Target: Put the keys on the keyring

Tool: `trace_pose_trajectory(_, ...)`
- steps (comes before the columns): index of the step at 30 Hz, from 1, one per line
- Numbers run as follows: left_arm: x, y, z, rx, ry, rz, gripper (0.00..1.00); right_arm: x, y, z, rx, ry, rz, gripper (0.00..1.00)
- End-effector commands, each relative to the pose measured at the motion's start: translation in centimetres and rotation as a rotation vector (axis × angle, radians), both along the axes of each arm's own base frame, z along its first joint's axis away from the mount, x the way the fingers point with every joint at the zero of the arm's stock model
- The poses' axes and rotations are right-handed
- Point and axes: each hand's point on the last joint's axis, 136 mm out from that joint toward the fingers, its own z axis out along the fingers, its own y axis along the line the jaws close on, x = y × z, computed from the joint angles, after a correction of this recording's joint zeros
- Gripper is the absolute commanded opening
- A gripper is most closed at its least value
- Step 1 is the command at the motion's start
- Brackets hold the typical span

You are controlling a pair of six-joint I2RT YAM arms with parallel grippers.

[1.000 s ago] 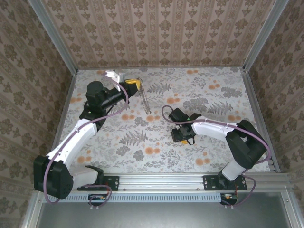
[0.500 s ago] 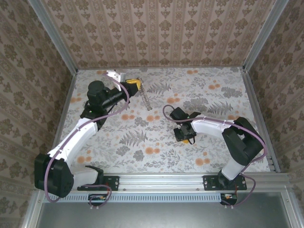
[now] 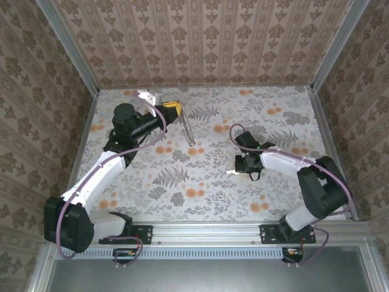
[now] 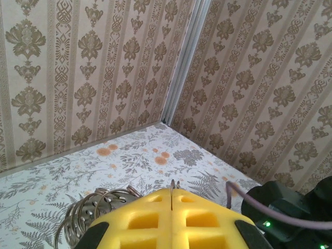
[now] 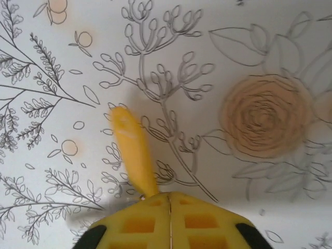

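Observation:
My left gripper [image 3: 172, 107] hangs near the back left of the table, its yellow pads [image 4: 140, 220] shut on the keyring [image 4: 171, 188], whose thin wire pokes out of the seam between them. Several metal loops [image 4: 96, 207] hang just left of the pads, and they dangle below the gripper in the top view [image 3: 186, 131]. My right gripper [image 5: 169, 196] is low over the table at centre right [image 3: 238, 170]. Its pads are pressed together, and the key [image 5: 133, 150], blurred with a yellow head, sticks out from their left tip. Its shank is hidden.
The floral tabletop [image 3: 182, 182] is boxed in by patterned walls [image 3: 200, 42] with metal corner posts [image 3: 331, 42]. Purple cables [image 3: 155, 131] loop off both arms. The right arm's black body [image 4: 290, 207] shows at the lower right of the left wrist view.
The right arm has swung right and slightly back across the table, and its jaws have closed. The left arm has stayed almost still with the keyring.

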Motion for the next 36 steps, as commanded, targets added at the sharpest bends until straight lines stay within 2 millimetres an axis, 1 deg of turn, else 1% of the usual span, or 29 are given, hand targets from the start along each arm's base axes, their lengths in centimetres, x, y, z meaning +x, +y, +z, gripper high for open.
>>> trace_pose_trajectory(1,-0.4,-0.4,2.6,-0.041,-0.063,-0.022,0.00,0.7,0.8,2.5,0.103,-0.077,-0.041,0.21)
trace_pose_trajectory(4,-0.3,-0.5,2.7,-0.042,-0.064,-0.022,0.00,1.0,0.7,3.6,0.108,-0.093,-0.043,0.27)
trace_pose_trajectory(7,-0.4,-0.6,2.8,-0.044,-0.068,-0.025,0.00,0.8,0.6,3.6,0.102,-0.083,-0.042,0.28)
trace_pose_trajectory(14,-0.5,-0.8,2.8,-0.044,-0.068,-0.029,0.00,-0.2,-0.3,2.4,0.078,-0.035,-0.110,0.28)
trace_pose_trajectory(18,-0.4,-0.9,2.7,-0.044,-0.067,-0.032,0.00,-0.9,-0.1,1.5,0.100,-0.005,-0.132,0.31)
trace_pose_trajectory(22,-0.4,-1.1,2.5,-0.043,-0.064,-0.038,0.00,-1.5,-0.5,0.4,0.087,0.029,-0.153,0.33)
trace_pose_trajectory(28,-0.3,-1.3,2.6,-0.045,-0.066,-0.041,0.00,-1.4,-0.4,-0.5,0.078,0.046,-0.162,0.34)
trace_pose_trajectory(36,-0.3,-1.4,2.6,-0.046,-0.062,-0.045,0.00,-1.1,-0.8,-1.2,0.038,0.048,-0.140,0.31)
